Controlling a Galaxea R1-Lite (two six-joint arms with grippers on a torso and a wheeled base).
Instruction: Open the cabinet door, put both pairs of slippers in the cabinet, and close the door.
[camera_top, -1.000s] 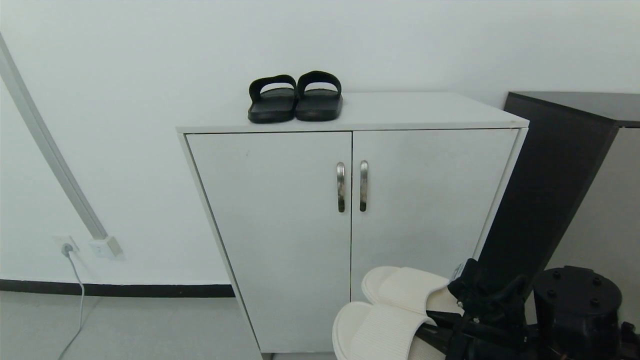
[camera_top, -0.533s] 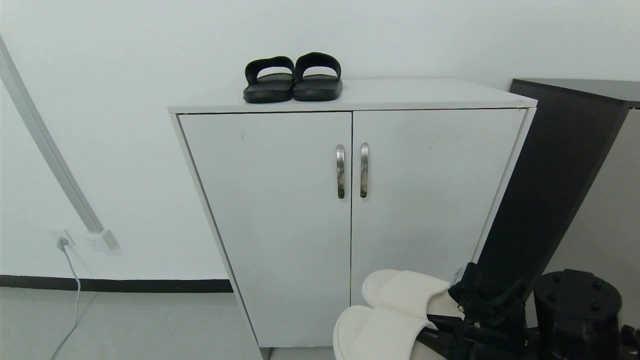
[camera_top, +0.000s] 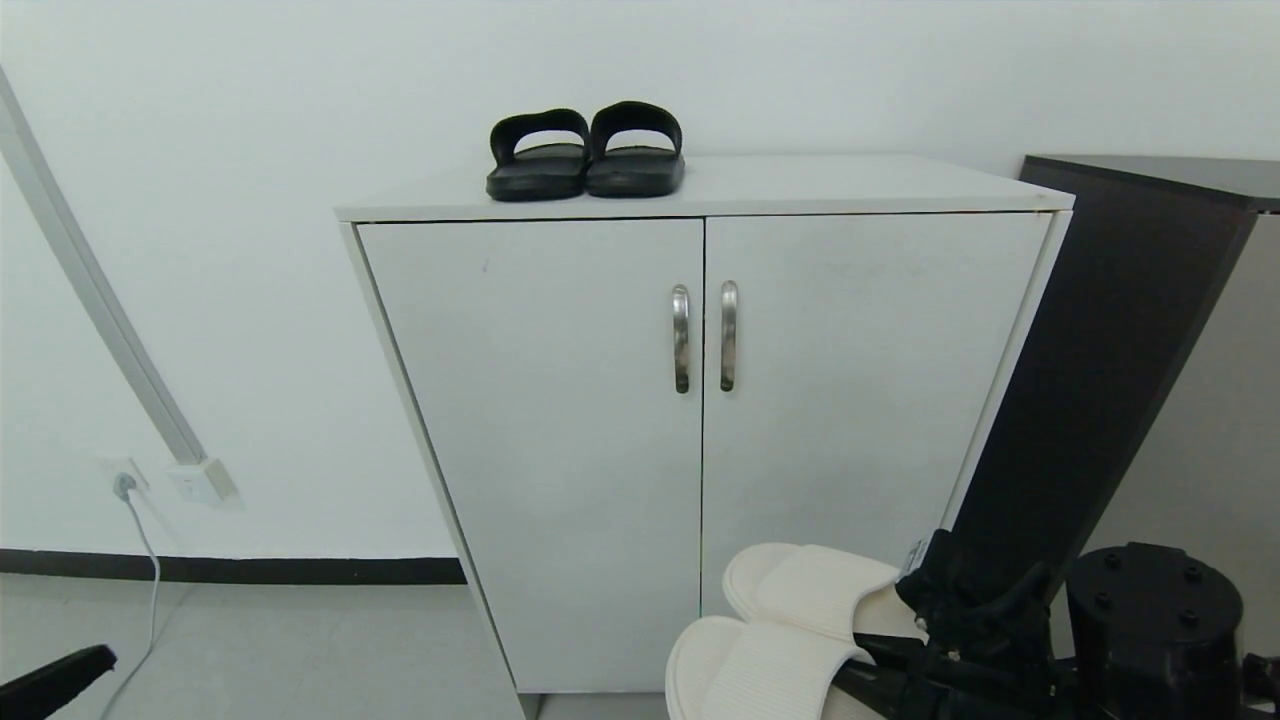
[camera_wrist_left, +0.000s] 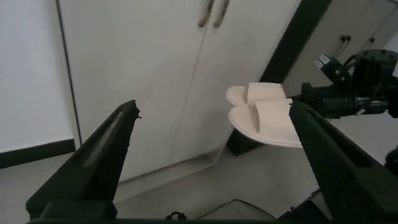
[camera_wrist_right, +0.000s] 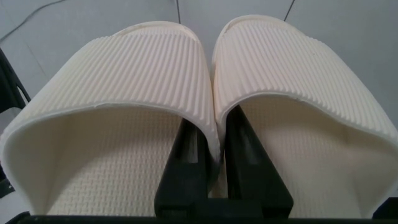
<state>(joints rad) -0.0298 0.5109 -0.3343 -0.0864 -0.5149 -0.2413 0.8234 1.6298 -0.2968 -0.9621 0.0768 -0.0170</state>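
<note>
White is the cabinet (camera_top: 850, 186), and both its doors are shut: the left door (camera_top: 540, 430) and the right door (camera_top: 850, 400) meet in the middle, where two upright metal handles (camera_top: 680, 338) stand just beside each other. On the cabinet top, towards 11 o'clock from the handles, the black slippers (camera_top: 586, 152) sit side by side, touching, with their toes towards the wall.

The cream slippers (camera_top: 790, 625) are outside the cabinet, low in front of the right door, at about 5 o'clock in the head view. The right gripper (camera_top: 935, 600) holds them from behind. In the right wrist view its jaws are closed on the two inner walls of the pair (camera_wrist_right: 124, 81), pressed together between the dark fingers (camera_wrist_right: 186, 155), so both slippers hang as one, soles level and toes to the left.

The left gripper (camera_wrist_left: 214, 109) is low, at about 8 o'clock in the head view, where one dark tip (camera_top: 50, 682) comes in from the edge over the grey floor (camera_top: 280, 650). Its jaws are wide apart and hold nothing. Between them the left wrist view shows the cabinet front and, farther off, the cream pair (camera_wrist_left: 267, 118) on the right gripper (camera_wrist_left: 323, 102).

At 3 o'clock from the cabinet, touching its side, stands a black cabinet (camera_top: 1100, 350). At 9 o'clock, on the wall, a socket (camera_top: 125, 485) has a cable going down to the floor.
</note>
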